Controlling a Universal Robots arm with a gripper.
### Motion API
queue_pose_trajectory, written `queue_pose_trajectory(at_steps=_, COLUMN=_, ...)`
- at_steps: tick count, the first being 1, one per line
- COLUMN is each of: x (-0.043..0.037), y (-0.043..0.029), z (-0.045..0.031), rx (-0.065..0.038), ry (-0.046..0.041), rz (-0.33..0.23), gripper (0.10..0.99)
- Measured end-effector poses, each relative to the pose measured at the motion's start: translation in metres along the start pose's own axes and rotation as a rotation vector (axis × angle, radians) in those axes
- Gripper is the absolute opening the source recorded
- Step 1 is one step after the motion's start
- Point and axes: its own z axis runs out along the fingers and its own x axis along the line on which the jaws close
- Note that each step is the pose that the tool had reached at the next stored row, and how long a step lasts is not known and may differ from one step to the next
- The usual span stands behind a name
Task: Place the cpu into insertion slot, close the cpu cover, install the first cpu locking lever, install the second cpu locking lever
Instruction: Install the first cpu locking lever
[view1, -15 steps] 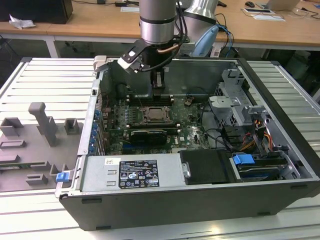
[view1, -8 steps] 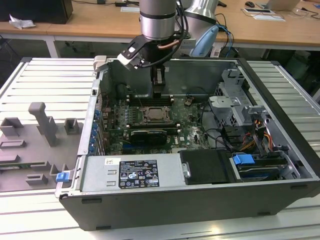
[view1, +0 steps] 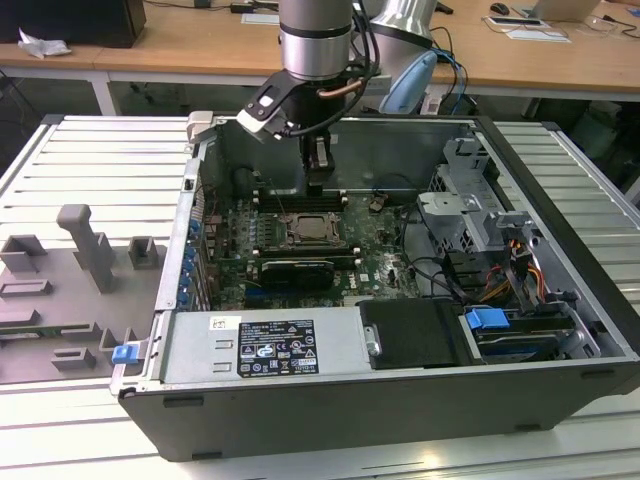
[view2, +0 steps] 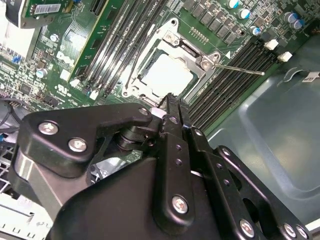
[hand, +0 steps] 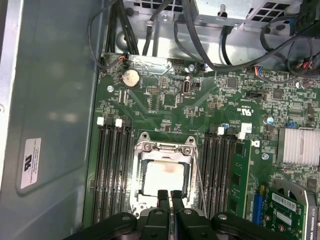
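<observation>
Now the tool (hand: 169, 195) hangs just over the seated cpu (hand: 162, 176).

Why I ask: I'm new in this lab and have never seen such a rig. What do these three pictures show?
The exterior view is taken from a camera off the machine. It shows a robot arm reaching down into an open computer case that lies on a slatted metal table. At the arm's end is the gripper, its two-fingered hand.

The two wrist views come from cameras riding on the arm, so they look past the gripper at the green motherboard. Just beyond the fingertips lies the cpu, a pale square chip already in the insertion slot. The cpu cover frames it. The fingers are nearly together, with a small gap between them.
</observation>
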Motion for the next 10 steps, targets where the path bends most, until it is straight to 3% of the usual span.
queue_pose_trajectory(at_steps=10, x=0.0, y=0.0, z=0.0, rx=-0.001, ry=0.0024, rz=-0.048, gripper=0.161)
